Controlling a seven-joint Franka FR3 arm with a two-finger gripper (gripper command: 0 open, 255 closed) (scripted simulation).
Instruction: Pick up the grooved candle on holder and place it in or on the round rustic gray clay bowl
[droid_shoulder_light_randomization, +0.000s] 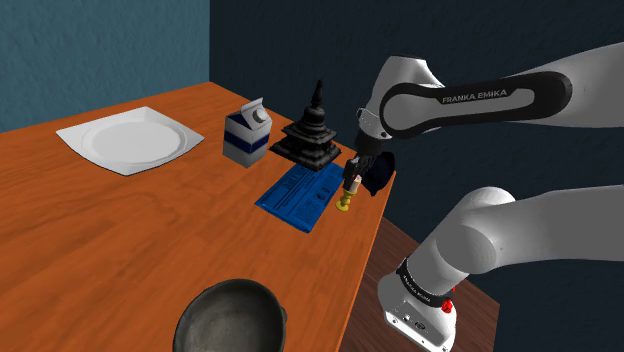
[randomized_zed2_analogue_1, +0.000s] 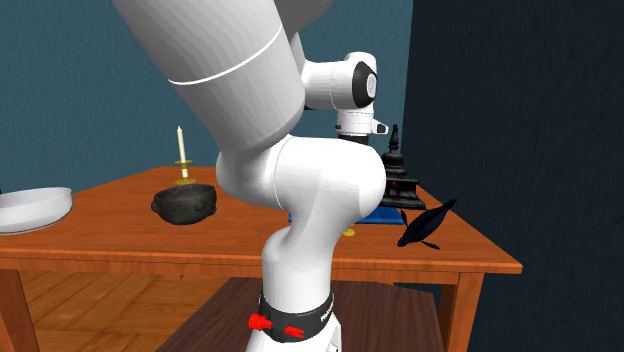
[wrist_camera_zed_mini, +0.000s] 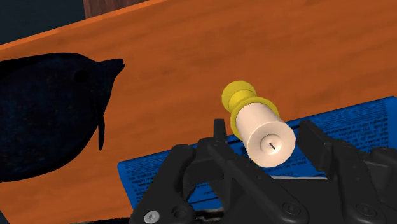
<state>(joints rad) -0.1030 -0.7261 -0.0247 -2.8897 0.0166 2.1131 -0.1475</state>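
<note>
Grasping is the step in hand: gripper (droid_shoulder_light_randomization: 352, 180) spread, its fingers (wrist_camera_zed_mini: 312, 140) flanking but not touching the candle (wrist_camera_zed_mini: 266, 130), which stands on its yellow holder (wrist_camera_zed_mini: 238, 95) near the table (droid_shoulder_light_randomization: 150, 230) edge beside the booklet (droid_shoulder_light_randomization: 298, 195), so closing comes next, then a lift toward the bowl (droid_shoulder_light_randomization: 230, 318).

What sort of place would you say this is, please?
Probably a room in a home, perhaps a dining area: a wooden table carries a white plate and a carton, with a teal wall behind.
</note>
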